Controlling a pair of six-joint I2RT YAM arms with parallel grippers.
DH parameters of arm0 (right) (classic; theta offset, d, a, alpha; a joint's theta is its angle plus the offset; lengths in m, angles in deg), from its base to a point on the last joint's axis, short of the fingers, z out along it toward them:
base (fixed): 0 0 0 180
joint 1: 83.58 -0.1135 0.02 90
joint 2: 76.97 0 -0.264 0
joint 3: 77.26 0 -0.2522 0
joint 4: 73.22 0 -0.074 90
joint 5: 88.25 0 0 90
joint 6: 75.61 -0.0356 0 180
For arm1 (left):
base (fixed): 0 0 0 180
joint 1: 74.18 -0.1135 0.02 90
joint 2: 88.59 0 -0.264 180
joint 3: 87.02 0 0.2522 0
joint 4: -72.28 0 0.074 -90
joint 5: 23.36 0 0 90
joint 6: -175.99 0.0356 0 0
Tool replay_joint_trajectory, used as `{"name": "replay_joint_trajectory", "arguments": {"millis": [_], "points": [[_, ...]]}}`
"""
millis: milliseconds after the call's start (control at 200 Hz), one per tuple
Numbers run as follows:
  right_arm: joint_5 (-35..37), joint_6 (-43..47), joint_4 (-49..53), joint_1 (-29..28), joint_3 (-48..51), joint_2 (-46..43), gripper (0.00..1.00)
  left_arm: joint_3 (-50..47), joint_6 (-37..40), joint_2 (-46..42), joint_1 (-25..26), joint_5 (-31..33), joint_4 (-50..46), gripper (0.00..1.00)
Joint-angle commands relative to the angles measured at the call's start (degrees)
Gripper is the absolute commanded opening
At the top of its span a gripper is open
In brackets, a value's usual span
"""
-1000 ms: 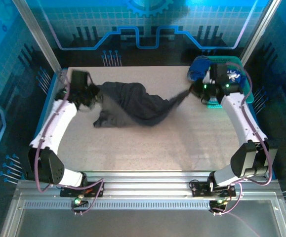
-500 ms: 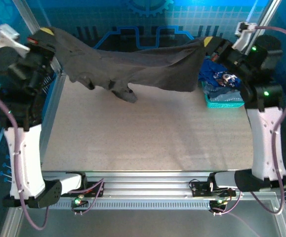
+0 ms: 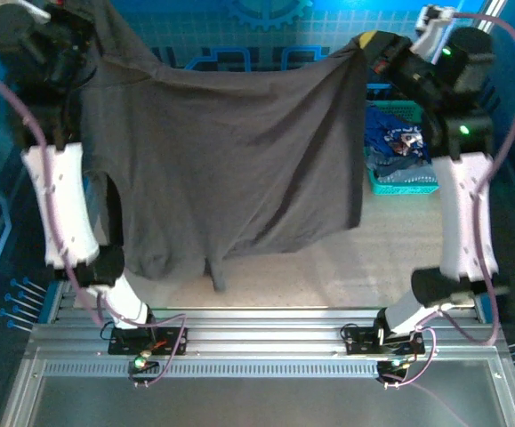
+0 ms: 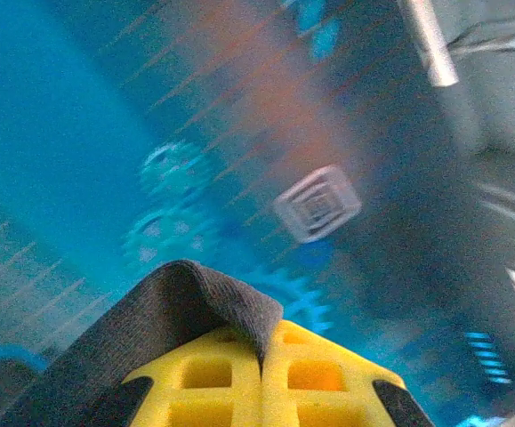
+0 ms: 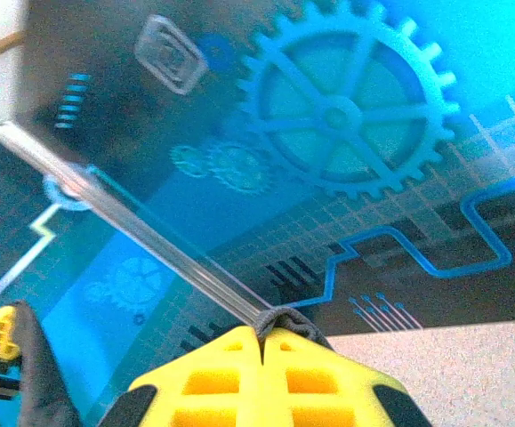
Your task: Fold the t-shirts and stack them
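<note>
Both jaws clamped shut on top corners of large charcoal-grey cloth t-shirt (image 3: 230, 151) — it hangs spread between them, long axis vertical, hem down toward speckled beige desk (image 3: 399, 249).

a robot lab booth, with blue gear-printed walls (image 5: 337, 116), an aluminium frame (image 3: 257, 342) and a speckled worktable (image 3: 346, 267).

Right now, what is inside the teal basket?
A crumpled royal-blue t-shirt with pale print lies in the basket. Grey-blue cloth shows beneath it.
</note>
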Motion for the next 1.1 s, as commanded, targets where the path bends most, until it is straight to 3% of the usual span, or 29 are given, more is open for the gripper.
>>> {"name": "replay_joint_trajectory", "arguments": {"millis": [0,125,230,395,530,620,675,710,815,865,950,985,1035,1095], "points": [[-1.97,-3.52,0.01,-0.71,-9.49,8.69,0.0,2.85,-6.49,7.3,-3.57,-7.33,2.86,0.0],[-1.78,-4.86,4.07,-0.38,-30.25,21.48,0.0,13.52,-10.44,14.72,-5.98,-10.37,5.14,0.0],[-1.26,-8.22,4.45,1.1,-42.36,27.93,0.0,15.29,-14.85,13.45,-8.3,-11.03,10.82,0.0],[-0.53,-10.56,-3.49,4.18,-34.8,22.39,0.0,12.58,-16.81,5.14,-11.49,-10.83,18.07,0.0],[-1.48,-12.22,-6.02,6.99,-24.97,16.28,0.0,6.33,-17.86,-2.17,-12.51,-13.58,16.04,0.0],[-4.04,-9.71,-1.94,7.17,-20.43,14.44,0.0,-7.33,-15.74,-10.26,-10.77,-17.92,11.88,0.0],[-5.85,-7.77,2.14,6.59,-15.7,12.97,0.0,-20.91,-13.22,-17.5,-8.53,-17.35,8.89,0.15],[-6.42,-6.06,4.12,5.9,-11.04,11.18,0.0,-32.22,-12.12,-23.06,-7.18,-15.82,8.22,0.17],[-4.27,-3.9,6.95,3.59,13.49,2.31,0.0,-64.9,-15.56,-39.24,-4.96,-12.44,5.51,0.12],[-3.12,-5.1,7.4,2.54,26.66,-2.01,0.0,-75.68,-15.93,-45.65,-4.11,-10.83,-1.04,0.13],[1.21,-7.0,10.66,0.95,46.65,-8.7,0.35,-90.54,-14.63,-56.13,-3.42,-9.16,-8.97,0.3],[3.17,-7.39,11.94,0.66,53.52,-10.88,0.48,-93.49,-13.55,-59.46,-3.48,-7.26,-14.09,0.42],[6.52,-6.42,13.14,0.1,60.64,-14.18,0.58,-96.69,-12.48,-63.46,-3.44,-5.11,-18.83,0.58],[10.6,-4.2,13.53,-0.65,65.96,-17.38,0.64,-99.61,-13.13,-65.68,-3.31,-5.89,-21.38,0.65]]}}
